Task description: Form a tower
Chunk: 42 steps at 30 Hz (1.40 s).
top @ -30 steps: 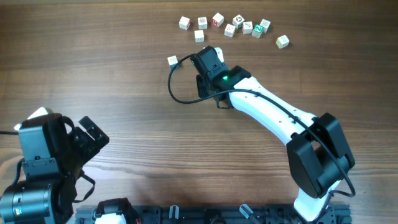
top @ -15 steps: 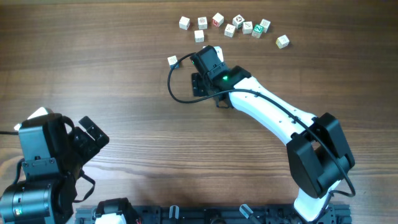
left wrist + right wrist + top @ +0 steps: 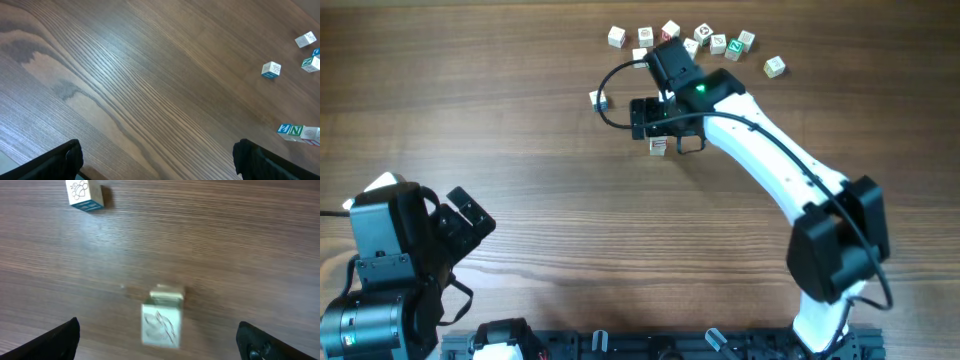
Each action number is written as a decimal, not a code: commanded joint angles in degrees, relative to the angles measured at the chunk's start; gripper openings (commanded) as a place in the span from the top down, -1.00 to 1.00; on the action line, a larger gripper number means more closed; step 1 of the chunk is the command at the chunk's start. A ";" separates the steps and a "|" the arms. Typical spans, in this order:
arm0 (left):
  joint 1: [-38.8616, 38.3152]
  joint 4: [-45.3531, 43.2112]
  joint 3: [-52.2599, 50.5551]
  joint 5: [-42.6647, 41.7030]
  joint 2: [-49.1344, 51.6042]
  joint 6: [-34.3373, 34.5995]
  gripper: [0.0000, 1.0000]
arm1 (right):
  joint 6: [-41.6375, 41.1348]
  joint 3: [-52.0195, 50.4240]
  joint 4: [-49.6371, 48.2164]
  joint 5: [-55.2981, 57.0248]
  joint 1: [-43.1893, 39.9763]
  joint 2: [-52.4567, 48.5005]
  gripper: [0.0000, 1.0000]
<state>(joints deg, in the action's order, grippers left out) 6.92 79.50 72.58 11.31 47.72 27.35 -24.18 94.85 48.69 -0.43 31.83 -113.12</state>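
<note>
The tower [image 3: 160, 322] is a narrow stack of pale cubes seen from above, blurred, with a sketched white top face. In the overhead view only its top [image 3: 658, 147] shows, just below the right hand. My right gripper [image 3: 160, 346] is open, its dark fingertips wide apart on either side of the stack and not touching it; from overhead it [image 3: 662, 128] hovers over the stack. My left gripper [image 3: 159, 165] is open over bare wood, far away at the near left [image 3: 468, 225].
A lone blue-marked cube [image 3: 597, 98] [image 3: 85, 194] lies left of the tower. Several loose cubes [image 3: 704, 36] are strung along the far edge, one apart at the right [image 3: 775, 67]. The right arm [image 3: 770, 150] spans the right half of the table.
My right gripper has opened and drawn back toward the far side, uncovering the stack that it had covered. The left arm has not moved.
</note>
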 commanded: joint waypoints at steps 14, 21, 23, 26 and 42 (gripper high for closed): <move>0.44 -0.15 0.02 0.33 -0.09 0.52 -1.00 | -1.33 7.26 4.63 -0.61 0.24 -14.51 -0.57; 0.44 -0.15 0.02 0.33 -0.09 0.52 -1.00 | -1.75 7.45 4.66 -0.72 0.24 -14.51 -0.09; 0.44 -0.15 0.02 0.33 -0.09 0.52 -1.00 | -1.92 7.72 4.66 -0.72 0.24 -14.51 -0.03; 0.44 -0.15 0.02 0.33 -0.09 0.52 -1.00 | -2.89 8.35 4.68 -0.70 0.24 -14.51 0.08; 0.44 -0.15 0.02 0.33 -0.09 0.52 -1.00 | -4.96 8.37 5.18 -0.94 0.24 -14.51 0.45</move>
<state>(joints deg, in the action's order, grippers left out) 6.92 79.50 72.58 11.31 47.72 27.33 -28.34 101.84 53.60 -1.89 31.83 -127.11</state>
